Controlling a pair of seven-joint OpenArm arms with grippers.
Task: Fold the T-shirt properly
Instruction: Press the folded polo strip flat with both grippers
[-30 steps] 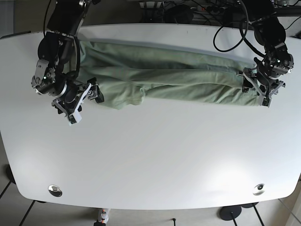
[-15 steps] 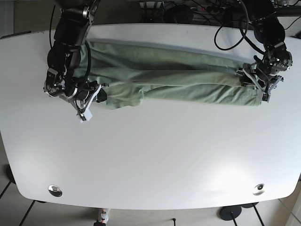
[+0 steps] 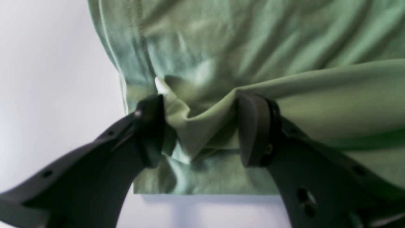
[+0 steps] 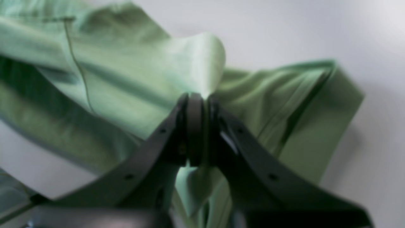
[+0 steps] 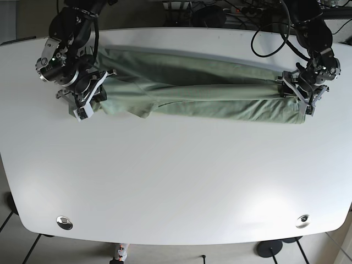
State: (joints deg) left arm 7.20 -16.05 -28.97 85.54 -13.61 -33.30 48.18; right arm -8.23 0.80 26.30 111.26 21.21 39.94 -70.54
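The green T-shirt (image 5: 192,93) lies as a long folded band across the far half of the white table (image 5: 176,176). My right gripper (image 5: 91,96), on the left in the base view, is shut on the shirt's left end. In the right wrist view the gripper (image 4: 199,101) pinches a fold of the shirt (image 4: 126,79) between its pads. My left gripper (image 5: 295,91) is at the shirt's right end. In the left wrist view this gripper (image 3: 202,126) has its jaws apart, and a bunched ridge of the shirt (image 3: 253,47) sits between its fingers (image 3: 150,133).
Two round metal fittings (image 5: 64,222) (image 5: 302,221) sit near the table's front edge. Cables and dark equipment (image 5: 220,14) lie behind the far edge. The tiled floor (image 5: 16,236) shows past the front corners.
My right gripper has closed on the shirt's left end and drawn it back and to the left. The left gripper has shifted a little toward the far edge.
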